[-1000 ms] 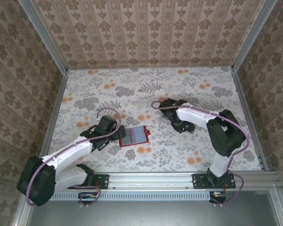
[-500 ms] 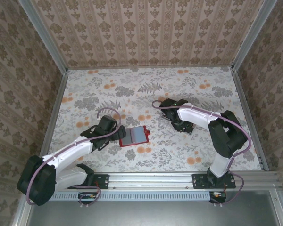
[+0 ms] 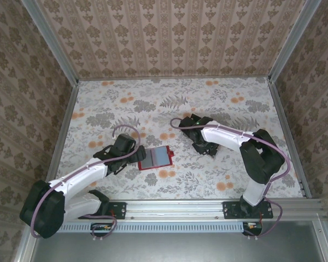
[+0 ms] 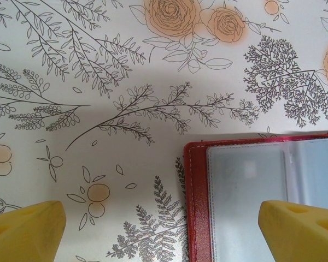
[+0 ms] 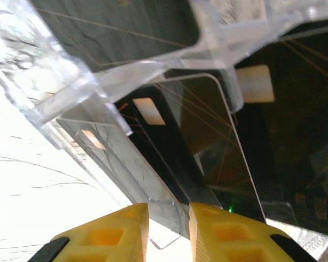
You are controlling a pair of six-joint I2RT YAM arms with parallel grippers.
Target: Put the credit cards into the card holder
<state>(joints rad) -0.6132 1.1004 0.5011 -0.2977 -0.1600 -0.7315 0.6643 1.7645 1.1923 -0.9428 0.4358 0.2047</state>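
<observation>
The card holder [image 3: 154,158] lies open and flat on the floral table, red with a frosted clear pocket [image 4: 246,202]. My left gripper [image 3: 133,155] is at its left edge, wide open [image 4: 164,234]. One yellow fingertip [image 4: 30,229] is over the table and the other [image 4: 300,226] over the pocket. My right gripper [image 3: 203,146] is down at the clear slotted tray [image 5: 54,82] that holds several black credit cards [image 5: 284,153]. Its jaws [image 5: 168,229] stand narrow, closing on the lower edge of one tilted credit card [image 5: 147,185].
The table [image 3: 169,103] is boxed in by patterned walls and metal rails. Open tabletop lies between the card holder and the tray, and behind both arms. Clear plastic tray dividers [image 5: 218,33] crowd the space above the right fingers.
The right gripper has closed in on a card and its arm has shifted slightly left. The left arm and the card holder have not moved.
</observation>
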